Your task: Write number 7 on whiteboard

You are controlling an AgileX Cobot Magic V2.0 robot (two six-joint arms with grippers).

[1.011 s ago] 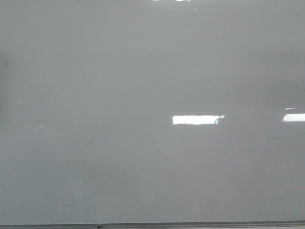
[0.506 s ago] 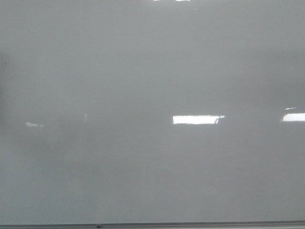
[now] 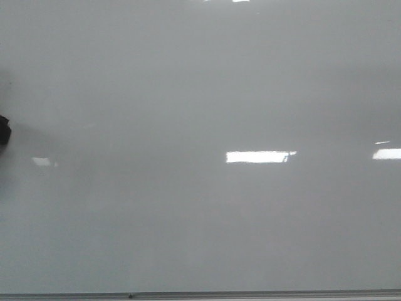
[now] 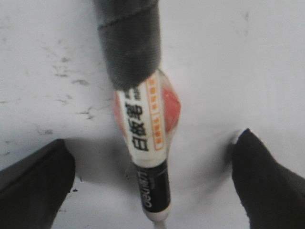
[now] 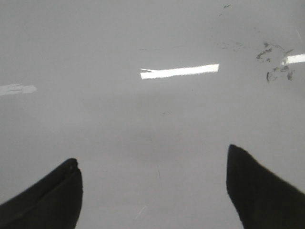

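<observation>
Looking across the room, I count one whiteboard (image 3: 207, 94), glossy and pale grey, filling the whole front view, with one thin metal edge strip (image 3: 250, 293) along its near side and a few bright rectangular glares. No drawn 7 shows on it; I see only faint scuffs and old smudges (image 5: 274, 59) in the right wrist view, well ahead of that gripper's fingertips.

One marker (image 4: 145, 143) is in sight, in the left wrist view. Its long axis runs straight down the middle between the two dark fingers, so it points out beyond the fingertips toward the board. Its white label carries black and orange print, a black band sits near the tip end, and the upper part is wrapped in dark grey tape. The left gripper (image 4: 152, 181) has its fingers spread wide, well apart from the marker on both sides, so the fingers themselves are not pinching it; what holds the pen is hidden above the tape.

The right gripper (image 5: 152, 186) also stands spread, two dark fingers with nothing between them, only bare board beneath.

At the left edge of the front view one small dark shape (image 3: 4, 130) pokes in; I cannot tell what it is.
</observation>
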